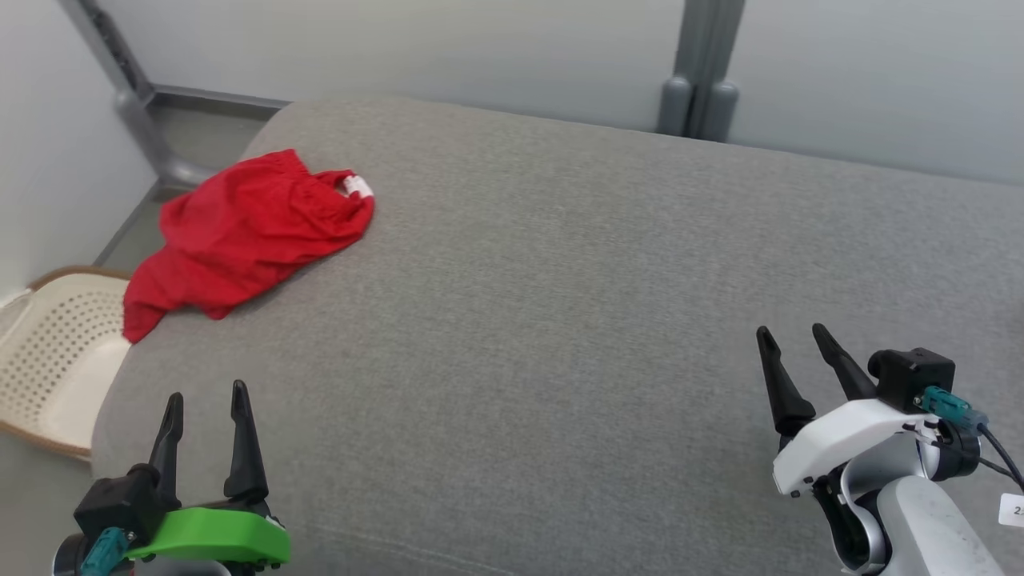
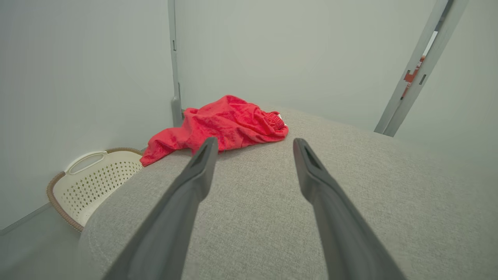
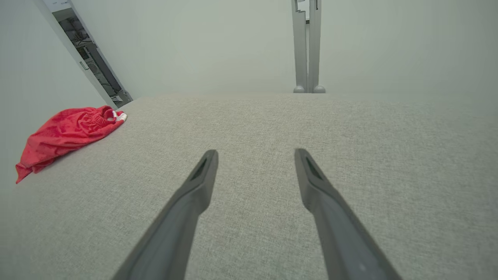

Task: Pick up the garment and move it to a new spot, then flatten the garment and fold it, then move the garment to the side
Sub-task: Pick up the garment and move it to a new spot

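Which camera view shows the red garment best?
The head view: the whole red garment lies unobstructed, with outline and white label clear. The left wrist view shows it nearer, but a fingertip of the left end effector overlaps its near edge. The right wrist view shows it small, at the far left.

Robot test booth staged like a home laundry corner, plain pale wall panels [image 1: 480, 48] joined by grey metal posts [image 1: 700, 64], bare grey floor [image 1: 32, 520], wide grey upholstered mattress-like platform [image 1: 600, 304], cream perforated laundry basket [image 1: 56, 352] on the floor beside it
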You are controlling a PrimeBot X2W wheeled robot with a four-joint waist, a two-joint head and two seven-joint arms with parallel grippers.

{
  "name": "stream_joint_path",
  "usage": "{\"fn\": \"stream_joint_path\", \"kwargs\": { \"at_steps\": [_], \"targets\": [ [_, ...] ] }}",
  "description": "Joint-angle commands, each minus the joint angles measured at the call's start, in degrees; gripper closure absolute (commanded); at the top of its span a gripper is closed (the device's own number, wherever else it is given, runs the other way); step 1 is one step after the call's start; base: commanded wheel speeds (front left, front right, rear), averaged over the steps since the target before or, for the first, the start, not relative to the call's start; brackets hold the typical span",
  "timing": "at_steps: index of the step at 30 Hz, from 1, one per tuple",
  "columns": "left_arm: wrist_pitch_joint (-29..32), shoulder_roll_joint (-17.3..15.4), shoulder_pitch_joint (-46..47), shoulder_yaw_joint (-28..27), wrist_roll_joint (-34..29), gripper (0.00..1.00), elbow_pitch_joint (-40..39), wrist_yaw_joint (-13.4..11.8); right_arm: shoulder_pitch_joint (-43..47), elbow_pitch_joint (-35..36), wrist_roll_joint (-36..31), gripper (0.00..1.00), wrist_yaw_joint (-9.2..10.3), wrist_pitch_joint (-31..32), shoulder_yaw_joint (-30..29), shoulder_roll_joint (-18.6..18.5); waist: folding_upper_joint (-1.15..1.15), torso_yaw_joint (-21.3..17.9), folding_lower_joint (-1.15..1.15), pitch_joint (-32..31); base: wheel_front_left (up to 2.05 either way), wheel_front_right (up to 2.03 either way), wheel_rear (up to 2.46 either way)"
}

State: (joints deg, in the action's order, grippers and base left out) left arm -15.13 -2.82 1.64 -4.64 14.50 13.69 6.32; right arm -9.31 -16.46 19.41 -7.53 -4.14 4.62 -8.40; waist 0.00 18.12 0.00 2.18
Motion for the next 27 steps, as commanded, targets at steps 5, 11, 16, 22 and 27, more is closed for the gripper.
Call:
{"fn": "stream_joint_path", "kwargs": {
  "at_steps": [5,11,16,22,27],
  "targets": [
    [0.01,-0.17,-1.22,-0.48,0.46,0.0,0.01,-0.17,0.22,-0.13,-0.83,0.0,0.07,0.09,0.77,-0.14,0.0,10.49,0.0,0.06,0.0,0.0,0.0],
    [0.01,-0.17,-2.13,-1.49,1.46,0.0,-0.68,-0.87,-1.32,-0.17,-1.04,0.0,0.07,0.44,2.6,-0.03,0.0,12.56,0.0,0.54,0.0,0.0,0.0],
    [0.01,-0.16,-2.73,-1.78,2.09,0.0,-1.81,-1.81,-2.79,-0.43,-1.32,0.0,0.07,0.48,4.22,-0.86,0.0,12.89,0.0,1.36,0.0,0.0,0.0],
    [0.01,-0.17,-2.87,-1.8,2.76,0.0,-2.19,-2.2,-3.86,-0.45,-1.86,0.0,0.07,-0.01,5.74,-1.69,0.0,13.0,0.0,2.02,0.0,0.0,0.0],
    [0.01,-0.17,-1.03,-0.98,3.06,0.0,-1.38,-2.03,-3.65,-0.04,-1.34,0.0,0.07,-0.29,5.81,-1.94,0.0,12.86,0.0,2.38,0.0,0.0,0.0]
  ]
}}
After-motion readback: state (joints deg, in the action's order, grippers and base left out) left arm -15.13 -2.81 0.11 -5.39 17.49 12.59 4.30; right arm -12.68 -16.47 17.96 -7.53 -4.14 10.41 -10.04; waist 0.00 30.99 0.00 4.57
